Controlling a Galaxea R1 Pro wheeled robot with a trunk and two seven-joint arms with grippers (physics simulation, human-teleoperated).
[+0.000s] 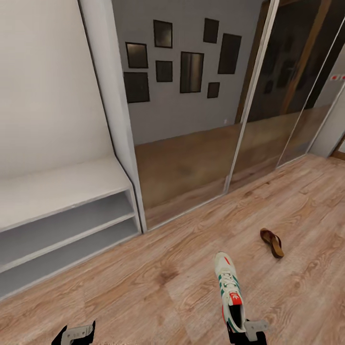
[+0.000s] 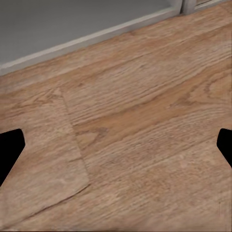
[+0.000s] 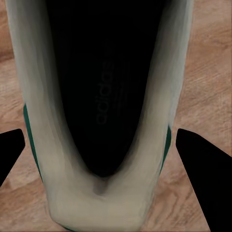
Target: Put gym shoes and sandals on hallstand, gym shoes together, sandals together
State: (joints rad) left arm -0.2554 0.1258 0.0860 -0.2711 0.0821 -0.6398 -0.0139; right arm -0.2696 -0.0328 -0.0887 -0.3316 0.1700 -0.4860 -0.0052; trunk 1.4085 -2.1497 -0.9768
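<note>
- Head view: the hallstand [image 1: 62, 191] stands at the far left against the wall; its top surface and both open tiers carry no shoes. One gym shoe [image 1: 229, 290] is at the near right, toe pointing away from the robot, heel at the right gripper [image 1: 247, 331]. One sandal [image 1: 271, 242] lies farther right, well apart from the shoe and beyond it. The left gripper [image 1: 76, 334] hangs at the near left over bare floor. Mirrored sliding doors [image 1: 191, 96] run along the far wall.
- Left wrist view: fingers spread wide, nothing between them; floor planks and the hallstand's base edge [image 2: 87, 38] lie ahead.
- Right wrist view: the gripper's fingers [image 3: 198, 154] stand apart on either side of the gym shoe's heel [image 3: 104, 193]; whether they are closed on it, and contact, cannot be determined.
- Progress: no footwear is on the rack. Judged status: right gripper at the first gym shoe, whether it is held cannot be determined; all four placements remain. The second gym shoe and second sandal are still to be located.
</note>
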